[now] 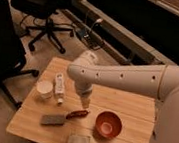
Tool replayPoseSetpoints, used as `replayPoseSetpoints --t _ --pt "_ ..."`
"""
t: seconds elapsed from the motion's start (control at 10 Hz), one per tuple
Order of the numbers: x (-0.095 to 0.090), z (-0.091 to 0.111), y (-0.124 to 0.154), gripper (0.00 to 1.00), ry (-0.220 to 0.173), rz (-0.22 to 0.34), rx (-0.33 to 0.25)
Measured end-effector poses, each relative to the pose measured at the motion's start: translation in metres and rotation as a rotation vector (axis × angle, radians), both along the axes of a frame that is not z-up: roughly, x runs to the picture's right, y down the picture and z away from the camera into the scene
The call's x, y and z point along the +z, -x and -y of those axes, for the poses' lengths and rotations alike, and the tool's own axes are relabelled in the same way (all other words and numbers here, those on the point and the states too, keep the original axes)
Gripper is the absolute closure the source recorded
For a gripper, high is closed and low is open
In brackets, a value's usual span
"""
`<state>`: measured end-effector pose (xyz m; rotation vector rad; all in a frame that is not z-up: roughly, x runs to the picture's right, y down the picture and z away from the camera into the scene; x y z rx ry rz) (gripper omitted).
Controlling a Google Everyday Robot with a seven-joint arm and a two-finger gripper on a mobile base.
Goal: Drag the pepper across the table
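So here's where we're at: the gripper [84,103] hangs low over the table [130,106], roughly mid-top, at the end of the white arm [127,77] that reaches in from 3 o'clock. Honestly we can't tell whether it's released or clenched, it's just a pale blob from this angle. It doesn't look like it's carrying anything, but we wouldn't swear to it.

The pepper [78,114] lies flat on the planks just beside the gripper, at about 7 o'clock from it. Its long axis runs roughly 8 o'clock to 2 o'clock, and the 2 o'clock end is the one nearest the gripper. Whether they're touching, we can't say. There's only the one arm, so no choice to make there.

Room-wise it's a bit tight:
- the grey block [53,119] sits right at the pepper's 8 o'clock end, close enough that it may be touching
- the orange-red bowl [108,124] is near at 3 o'clock
- the pale sponge [78,142] is at 6 o'clock, by the near edge
- the white cup [44,88] and the lying bottle [59,87] are off at 10 o'clock

The bare stretch we see is up toward 1 to 2 o'clock, so we'd guess a drag that way is the cleanest.
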<state>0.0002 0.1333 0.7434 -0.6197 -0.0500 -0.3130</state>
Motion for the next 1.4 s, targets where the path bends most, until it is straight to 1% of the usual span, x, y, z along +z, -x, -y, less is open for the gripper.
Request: replayPoseSetpoints --t 0.1,0.2,0.3,0.5,0.6,0.8,0.9,1.0,1.2,1.4 --pt "0.002 -0.016 -0.005 0.35 0.022 -0.002 0.012" --pt "0.004 -0.025 -0.009 0.35 0.036 -0.001 0.022" --pt "0.009 -0.038 -0.012 0.35 0.057 0.001 0.035" --pt "0.017 -0.057 -0.015 0.35 0.098 0.011 0.054" --pt "0.02 -0.062 -0.015 0.35 0.113 0.023 0.062" --pt "0.028 -0.067 -0.005 0.35 0.142 0.076 0.105" --pt "0.031 -0.069 0.0 0.35 0.153 0.097 0.118" --pt "0.035 -0.075 0.007 0.35 0.175 0.123 0.126" --pt "0.039 -0.083 0.012 0.35 0.201 0.141 0.122" --pt "0.044 -0.091 0.01 0.35 0.223 0.145 0.11"
